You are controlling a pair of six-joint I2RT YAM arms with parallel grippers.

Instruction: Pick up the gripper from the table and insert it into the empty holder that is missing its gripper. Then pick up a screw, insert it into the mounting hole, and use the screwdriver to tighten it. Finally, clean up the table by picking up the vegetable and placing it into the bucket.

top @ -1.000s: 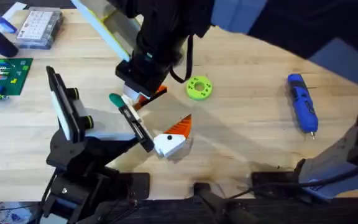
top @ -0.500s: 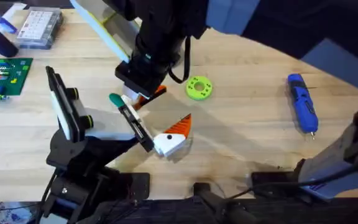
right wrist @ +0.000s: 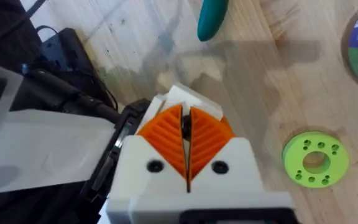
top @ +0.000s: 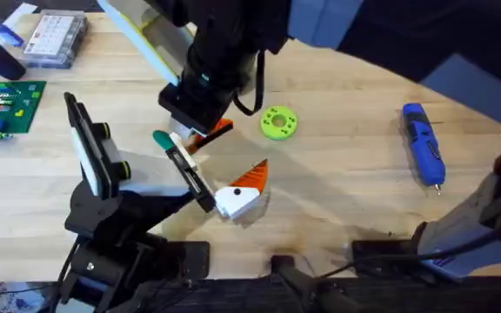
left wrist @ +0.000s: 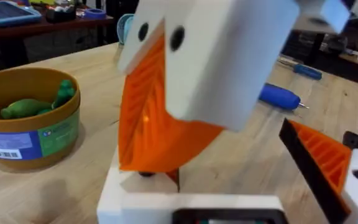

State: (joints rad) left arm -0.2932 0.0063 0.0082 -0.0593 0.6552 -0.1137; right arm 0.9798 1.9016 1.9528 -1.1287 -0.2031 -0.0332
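Since a second ago the right arm has shifted only a little, its black wrist block edging slightly toward the far left over the middle of the surface (top: 337,200); everything lying on the wood has stayed put.

The right tool (right wrist: 187,134) has its two orange ribbed pads pressed together with just a thin dark seam between them, holding nothing. From overhead this tool (top: 200,133) hangs just beside a teal object lying on the wood (top: 183,169), with a slim black rail running down toward the twin white-and-orange wedge (top: 242,193) mounted at its near end.

The left tool (left wrist: 229,134) sits wide open: the right tool's shut orange pads loom close in its wrist view, one of its own pads stands well apart at the edge, and it holds nothing. Its arm rests at the near left of the surface.

The bucket (left wrist: 27,118) stands upright on the wood with a green vegetable (left wrist: 36,102) lying inside it. The lime-green ring disc (top: 278,123) lies flat just right of the right tool. The blue screwdriver (top: 423,143) lies well apart at the right side, its thin metal tip pointing toward the near edge.
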